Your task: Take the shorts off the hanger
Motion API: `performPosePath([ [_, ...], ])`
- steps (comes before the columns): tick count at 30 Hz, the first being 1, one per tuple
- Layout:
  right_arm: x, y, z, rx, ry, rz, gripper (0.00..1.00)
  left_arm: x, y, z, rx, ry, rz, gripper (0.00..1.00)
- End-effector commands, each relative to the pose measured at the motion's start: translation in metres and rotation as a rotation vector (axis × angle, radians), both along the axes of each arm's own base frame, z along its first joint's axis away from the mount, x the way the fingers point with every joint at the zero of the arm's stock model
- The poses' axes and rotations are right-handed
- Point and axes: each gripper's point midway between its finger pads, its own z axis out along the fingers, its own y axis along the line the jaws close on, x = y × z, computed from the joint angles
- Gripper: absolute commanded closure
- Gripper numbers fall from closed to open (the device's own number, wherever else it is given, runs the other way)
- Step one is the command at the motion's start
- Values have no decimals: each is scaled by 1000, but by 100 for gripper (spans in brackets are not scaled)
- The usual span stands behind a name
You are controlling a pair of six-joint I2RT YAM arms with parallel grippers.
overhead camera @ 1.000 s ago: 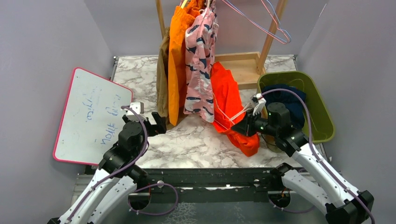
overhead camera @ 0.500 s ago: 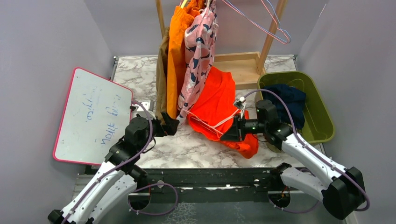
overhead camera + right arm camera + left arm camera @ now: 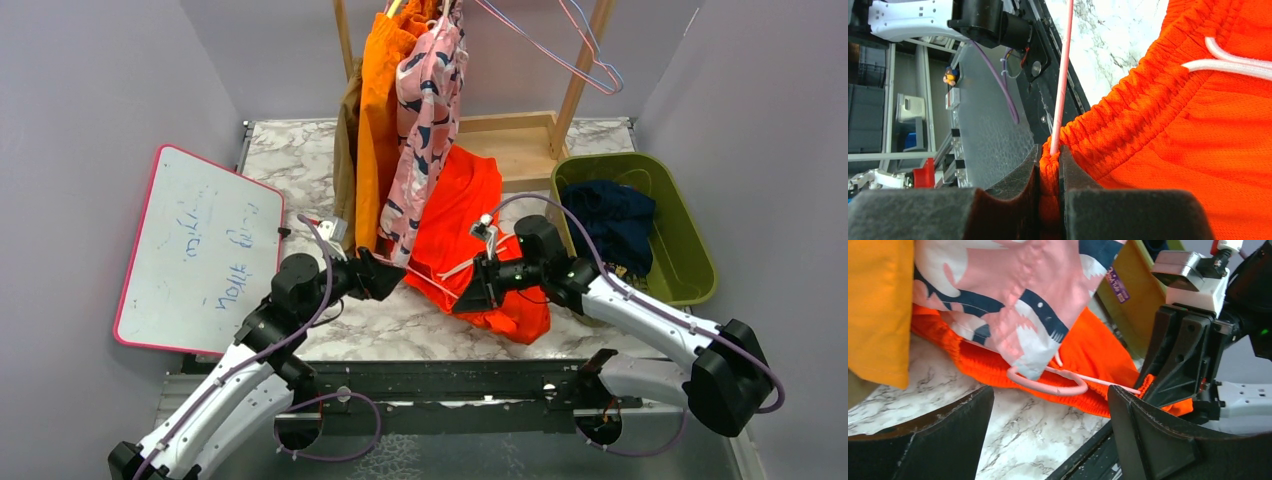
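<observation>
1. Part of the job looks done. A pair of dark navy fabric shorts (image 3: 612,215) lies in the olive-green plastic bin (image 3: 697,250) at the right, and bare wire hangers (image 3: 575,55) hang on the wooden rack (image 3: 578,85).
2. The pair in hand is the red-orange mesh shorts (image 3: 465,235). They are down on the marble table (image 3: 420,320) just in front of the rack, with the thin pink wire hanger (image 3: 1048,388) in them. Shorts and hanger are not yet apart.
3. The right claw (image 3: 1049,152) is pressed together on the elastic waistband of these shorts, and the hanger wire rises right out of the pinch.
4. The left claw (image 3: 1050,392) is spread wide and holds nothing. It sits well above the table, with the hanger's rounded end between its fingers but untouched.
5. Left to do, judging by the rack, are three pairs: the pink shorts with navy blotches (image 3: 425,130), the bright orange shorts (image 3: 375,120) and the tan-brown shorts (image 3: 347,150) behind them.
6. One thing stands in the way — the hem of the pink shorts drapes over the hanger's end and onto the red-orange fabric, so a pull could snag it.
7. A pink-framed whiteboard (image 3: 195,250) leans at the left, well apart.
</observation>
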Motion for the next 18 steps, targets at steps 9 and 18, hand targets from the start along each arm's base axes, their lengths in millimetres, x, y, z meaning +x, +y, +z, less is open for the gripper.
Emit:
performPosePath([
  [9,0,23,37,86,-25,2,99,-1,-20,18,-255,-46,-51,29],
  [18,-14,19,59,117,-41,35,99,-2,-34,39,-298,-66,-124,54],
])
